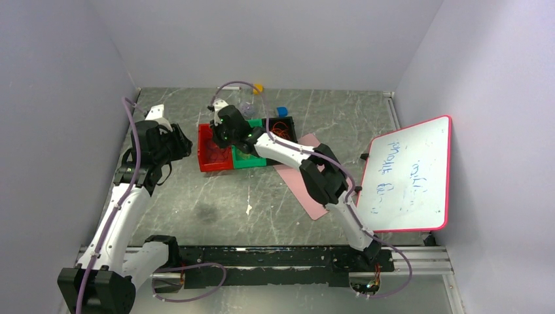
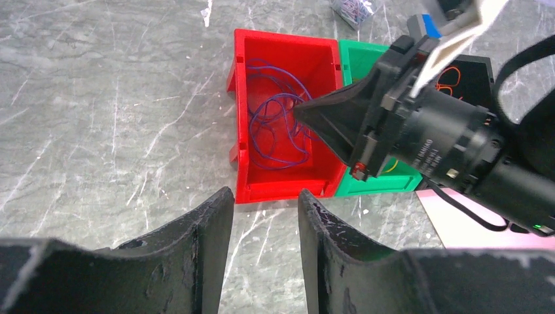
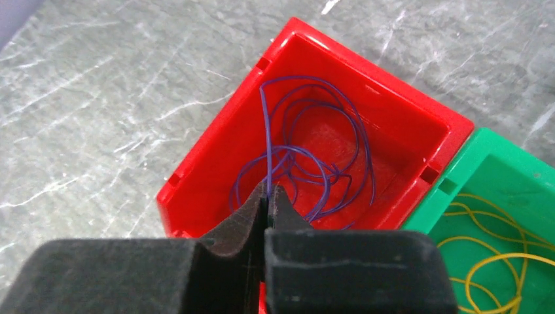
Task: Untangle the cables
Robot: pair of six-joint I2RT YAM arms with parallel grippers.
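Dark purple cables [image 3: 307,163] lie looped in a red bin [image 3: 216,131]. My right gripper [image 3: 268,190] is shut on one purple strand, which rises from the fingertips and arcs back into the bin. From the left wrist view the right gripper [image 2: 302,112] hangs over the red bin [image 2: 281,190] and its purple loops [image 2: 275,124]. Yellow cables [image 3: 497,261] lie in the green bin [image 3: 497,150] beside it. Orange cables [image 1: 280,129] sit in a black bin [image 1: 291,124]. My left gripper [image 2: 265,196] is open and empty over the table just outside the red bin.
A whiteboard [image 1: 409,176] with a red rim leans at the right. A pink sheet [image 1: 298,183] lies under the right arm. A clear bag [image 1: 247,108], a blue cap [image 1: 282,111] and a yellow object [image 1: 258,87] sit behind the bins.
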